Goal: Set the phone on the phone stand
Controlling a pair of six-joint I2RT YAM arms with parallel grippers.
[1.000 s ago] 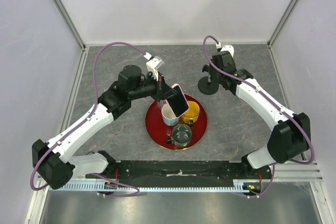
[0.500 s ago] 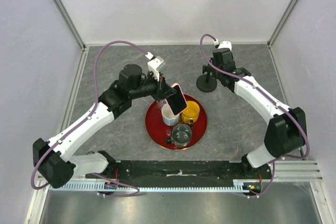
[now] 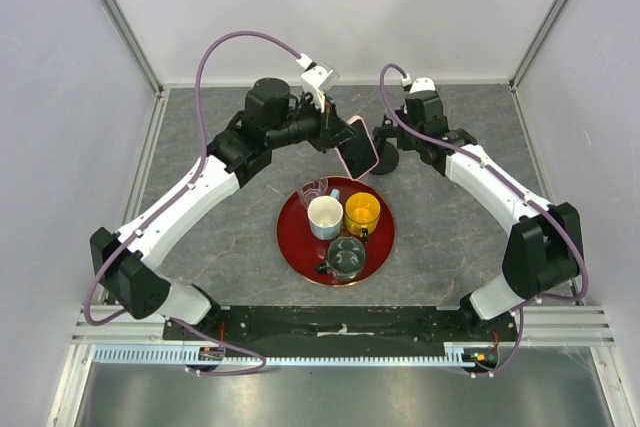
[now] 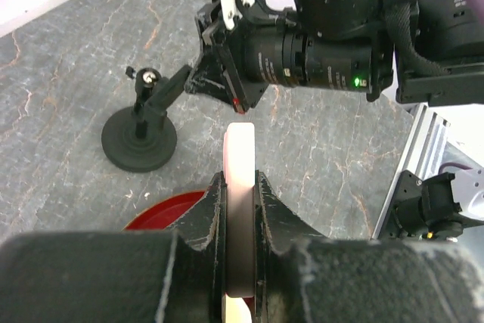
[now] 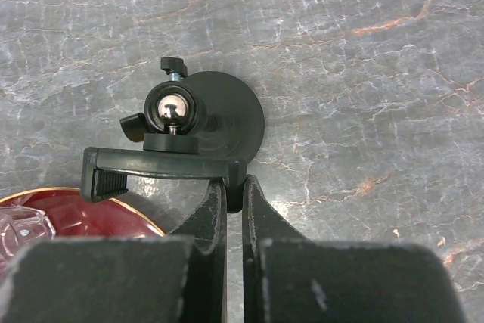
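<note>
The left jaws are clenched on the phone, holding it by its pale pink edge. It hangs tilted in the air above the worktop, dark screen up, beyond the red tray and just beside the phone stand. In the left wrist view the phone's edge rises between the two fingers, and the stand sits on its round base off to the left. The right jaws are pinched tight on one end of the stand's clamp bracket, which lies level above the disc base. A white cup and a yellow cup stand on the tray.
</note>
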